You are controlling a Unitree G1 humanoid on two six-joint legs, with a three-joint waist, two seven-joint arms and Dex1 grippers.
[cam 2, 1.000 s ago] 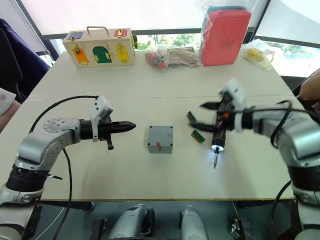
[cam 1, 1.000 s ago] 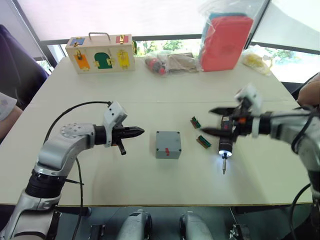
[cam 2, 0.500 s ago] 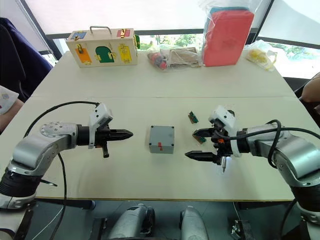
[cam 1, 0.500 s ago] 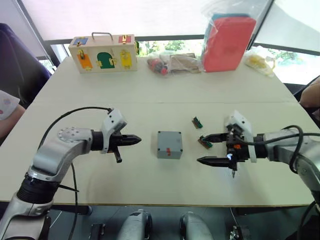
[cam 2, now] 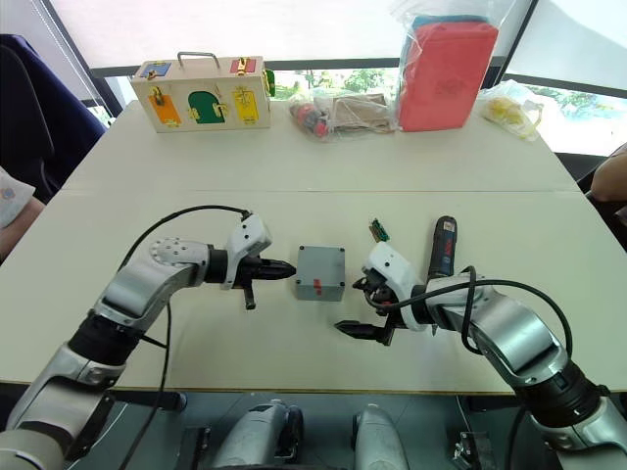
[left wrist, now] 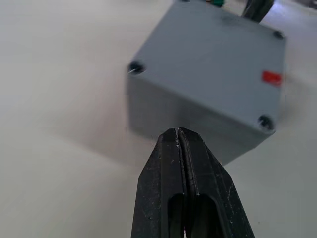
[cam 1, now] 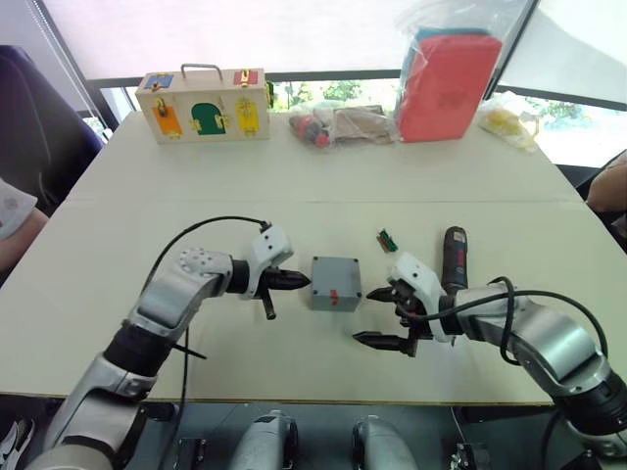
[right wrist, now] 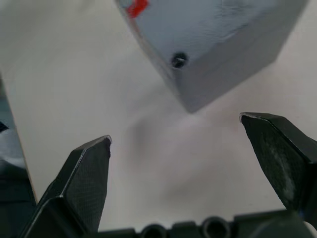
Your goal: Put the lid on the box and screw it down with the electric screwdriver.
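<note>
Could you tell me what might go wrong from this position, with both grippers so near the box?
1. The shut left gripper points at the side of the box; a push could slide the box toward the right gripper.
2. The open right gripper sits by the box's corner; closing there may twist the box rather than hold it.
3. The screwdriver lies on the table beside the right arm, which might knock it.

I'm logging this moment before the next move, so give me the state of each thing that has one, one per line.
box: closed, lid seated on top, upright on the table.
electric screwdriver: lying flat on the table, not held.
left gripper: shut, empty, tip close to the box's side.
right gripper: open wide, empty, beside the box.
wooden case: closed, upright at the far edge.
</note>
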